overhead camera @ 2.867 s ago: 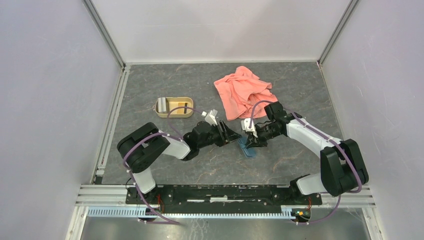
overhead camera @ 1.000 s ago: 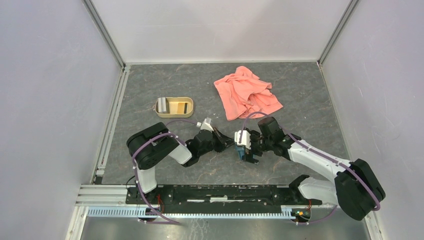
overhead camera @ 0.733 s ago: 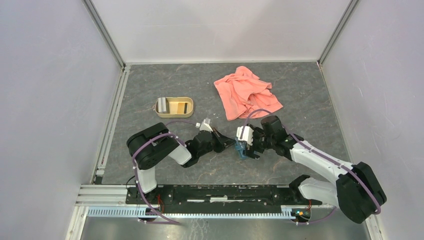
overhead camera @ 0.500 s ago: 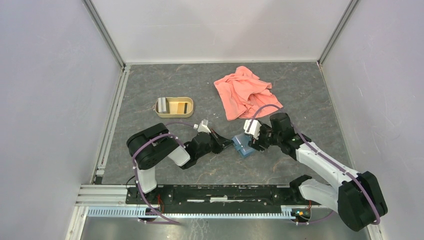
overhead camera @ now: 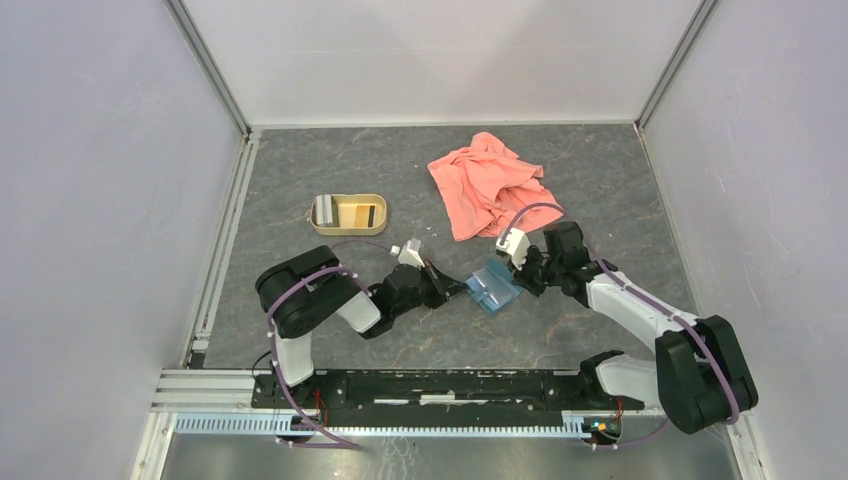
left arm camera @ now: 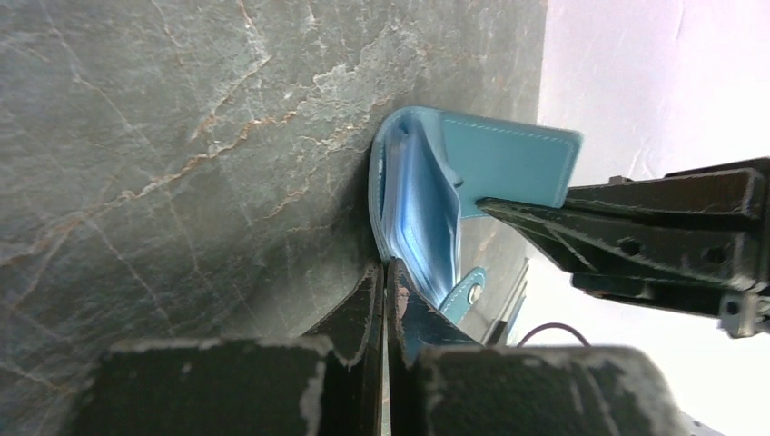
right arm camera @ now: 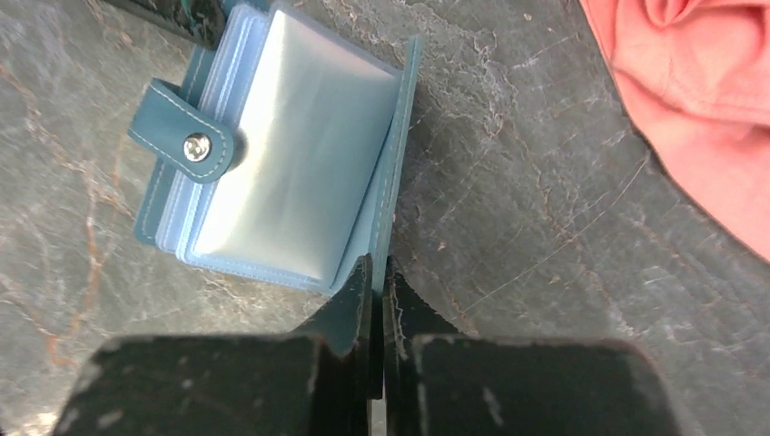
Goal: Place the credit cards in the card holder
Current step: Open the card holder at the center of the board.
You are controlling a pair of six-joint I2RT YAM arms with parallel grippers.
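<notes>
The table (overhead camera: 400, 170) is a dark grey slab veined like marble, matt and flat. On it the card holder (overhead camera: 493, 289) lies open between the two arms, and everything else is placed from it.

Beyond the card holder, towards the far wall, a salmon-pink cloth (overhead camera: 490, 185) lies crumpled in soft folds, well apart from it. Far to its left stands a tan tray (overhead camera: 348, 230) with rounded corners. The tray holds the credit cards (overhead camera: 362, 213): an orange one and a black one lie towards its right end and a greyish-white one sits at its left end.

The card holder is a small teal rectangle with stitched edges. Its glossy pale-blue sleeves face up and a short strap carries a round metal snap (right arm camera: 196, 147).

The right gripper (right arm camera: 374, 268) is pressed together on the edge of the cover on the card holder's right side, the teal material nipped between its black fingers. The left gripper (left arm camera: 382, 272) is pressed together at the opposite edge and seems to pinch the cover there, though its wrist view is too tight to be sure.
</notes>
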